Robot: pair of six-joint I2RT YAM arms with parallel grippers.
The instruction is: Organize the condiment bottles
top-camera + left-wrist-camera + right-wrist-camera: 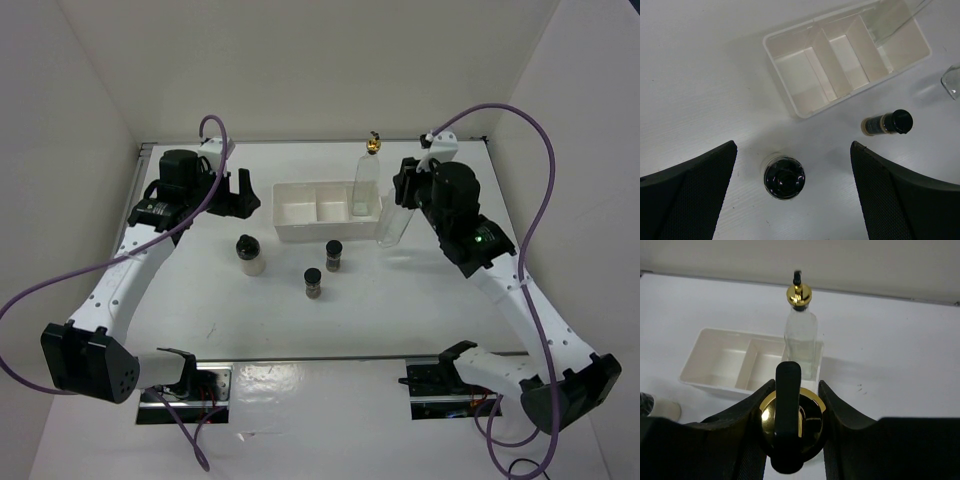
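One tall clear glass bottle point(366, 185) with a gold pourer top stands in the right compartment of the white tray point(300, 228); it also shows in the right wrist view point(800, 337). My right gripper point(406, 196) point(795, 386) is shut on the gold top point(812, 412) of the second tall bottle point(392, 228), which leans just right of the tray. The whitish black-capped jar point(250, 254) point(784, 177) stands on the table below my open left gripper point(232, 204) point(793, 150). Two small dark jars point(334, 254) point(313, 283) stand in front of the tray.
The tray's left and middle compartments point(805, 70) hold nothing. One small dark jar point(887, 123) shows right of the left gripper. White walls close in the table on the left, back and right.
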